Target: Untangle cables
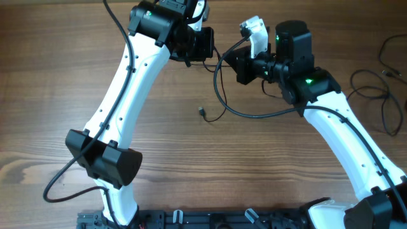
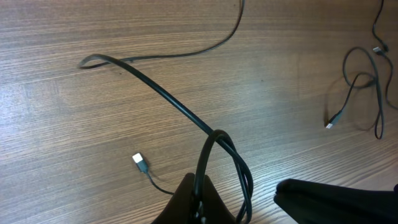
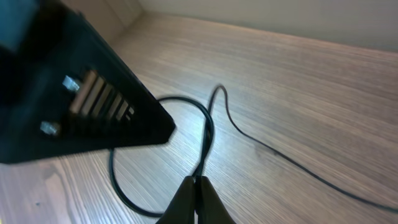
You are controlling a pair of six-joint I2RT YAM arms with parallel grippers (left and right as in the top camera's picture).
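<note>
Surroundings: second cable (image 2: 377,99) is looped on the desk (image 2: 62,124), well apart to the right. Housing of left gripper (image 2: 198,193) is seen just beside right gripper (image 3: 196,190). Only the left jaws are clenched on the looped cable (image 2: 177,106); white-tipped plug (image 2: 138,160) lies near the left jaws.

Cables (image 2: 168,98) on wooden table (image 2: 56,162)
</note>
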